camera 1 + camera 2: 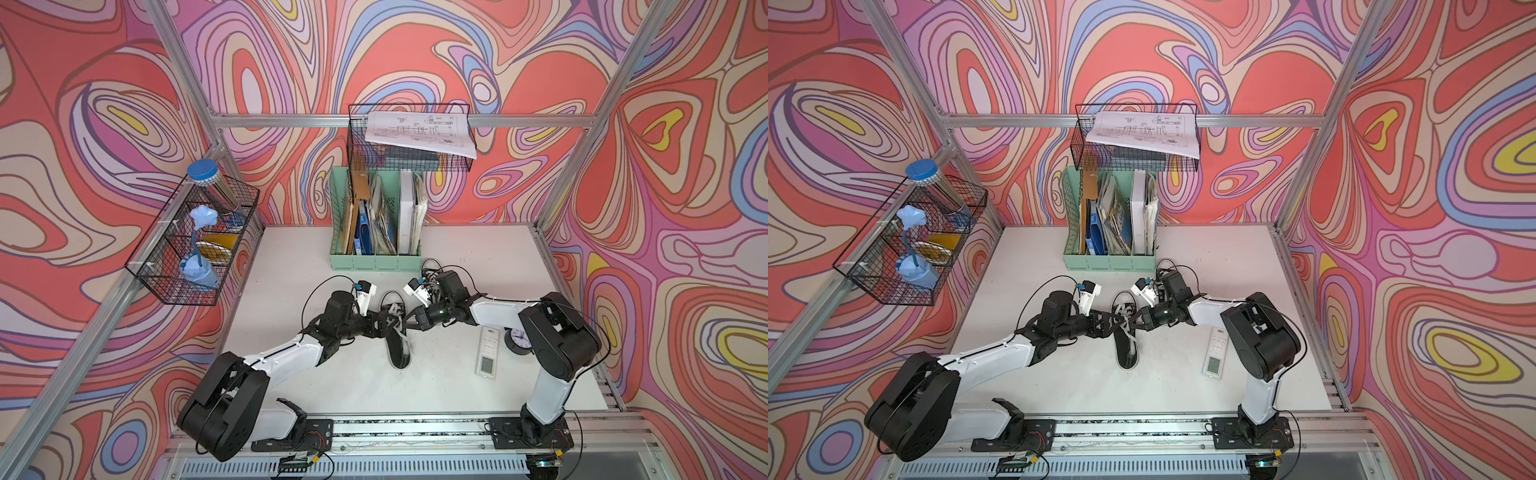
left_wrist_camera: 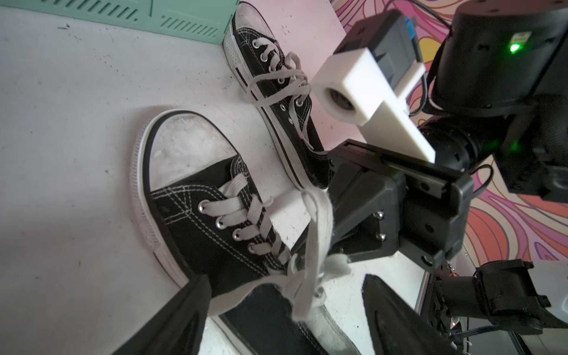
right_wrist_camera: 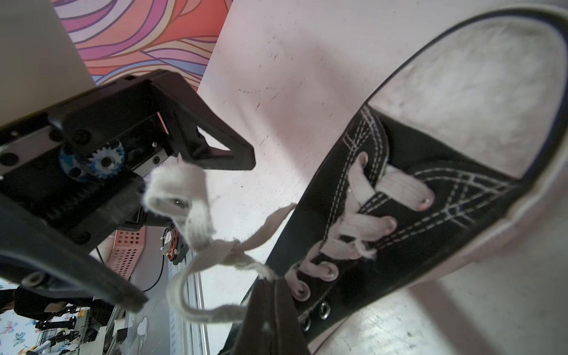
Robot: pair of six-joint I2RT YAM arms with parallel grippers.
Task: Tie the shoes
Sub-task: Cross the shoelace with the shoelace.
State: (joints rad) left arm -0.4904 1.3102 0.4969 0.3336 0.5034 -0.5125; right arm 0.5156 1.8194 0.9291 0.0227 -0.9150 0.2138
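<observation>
One of the shoes, black canvas with white laces and a whitish toe cap, lies mid-table in both top views, also shoe. My left gripper stands open over its lacing, fingers wide apart with a lace loop between them, touching neither. My right gripper is shut on a lace just above the top eyelets. Both grippers meet over the shoe: left gripper, right gripper. The second shoe lies by the green organizer's corner, laces loose.
A green file organizer stands at the back, with a wire basket of papers above it. A white remote and a small clock lie right of the shoe. Another wire basket hangs on the left wall.
</observation>
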